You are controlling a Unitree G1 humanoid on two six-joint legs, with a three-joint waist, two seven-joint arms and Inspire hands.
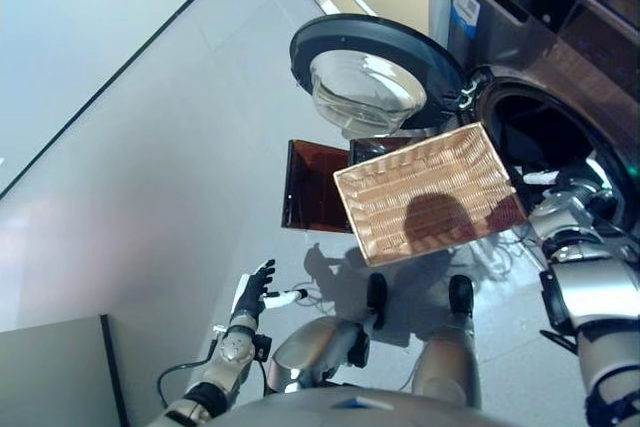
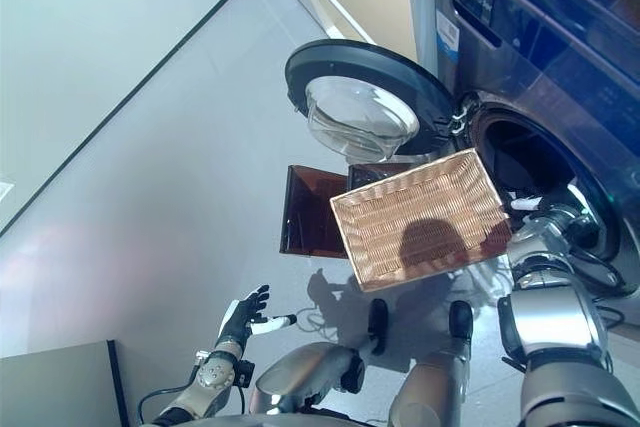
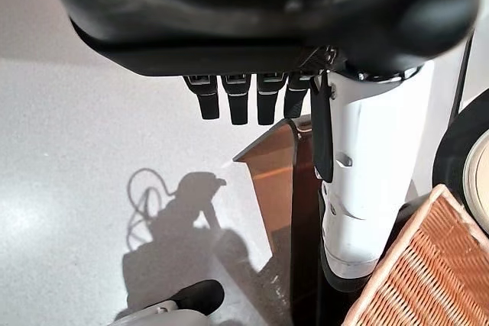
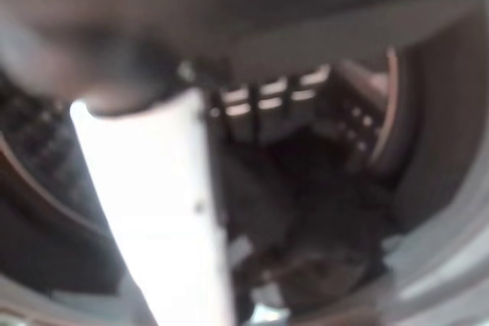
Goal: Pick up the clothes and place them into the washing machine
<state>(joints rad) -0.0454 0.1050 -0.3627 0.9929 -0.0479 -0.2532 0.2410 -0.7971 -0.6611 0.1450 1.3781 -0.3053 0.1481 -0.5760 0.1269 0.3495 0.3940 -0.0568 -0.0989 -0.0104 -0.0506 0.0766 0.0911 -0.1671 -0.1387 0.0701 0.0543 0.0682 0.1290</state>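
Our right robot hand [image 1: 560,185] reaches into the washing machine [image 1: 560,127] drum at frame right, its grip unreadable, clothes unseen, basket [image 1: 430,192] empty.

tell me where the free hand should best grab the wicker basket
Probably the wicker basket's long rim nearest the robot, coming from the left, where the left hand hangs open and idle. The basket sits tilted and looks empty; the right hand is at its far end by the washing machine opening.
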